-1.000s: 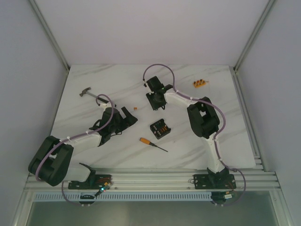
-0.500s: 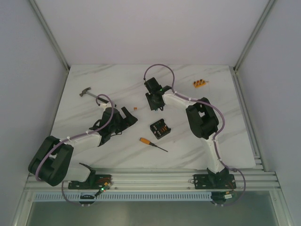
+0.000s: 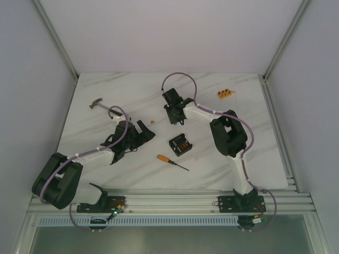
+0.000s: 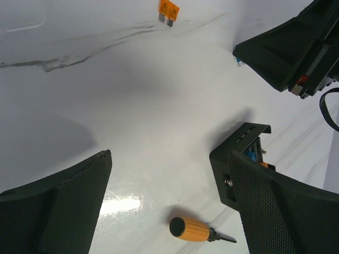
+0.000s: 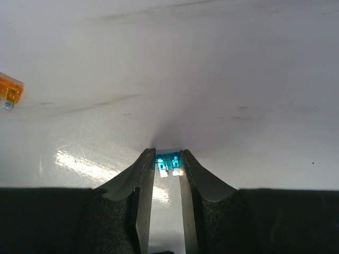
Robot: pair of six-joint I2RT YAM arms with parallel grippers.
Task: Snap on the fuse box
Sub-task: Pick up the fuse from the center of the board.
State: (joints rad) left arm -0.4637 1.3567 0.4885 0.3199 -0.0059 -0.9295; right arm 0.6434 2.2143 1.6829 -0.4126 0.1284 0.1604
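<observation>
Right claw [image 5: 166,153] tighter on fuse [image 5: 169,161] — black fuse box [image 3: 179,144]

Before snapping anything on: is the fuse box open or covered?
Open. Nothing covers the fuse box; its fuses show plainly from above.

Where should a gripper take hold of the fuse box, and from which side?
Grip the fuse box across two opposite flat side walls, coming from above. It lies flat on the table, fuses facing up, turned like a diamond, so rotate the wrist to match its walls.
</observation>
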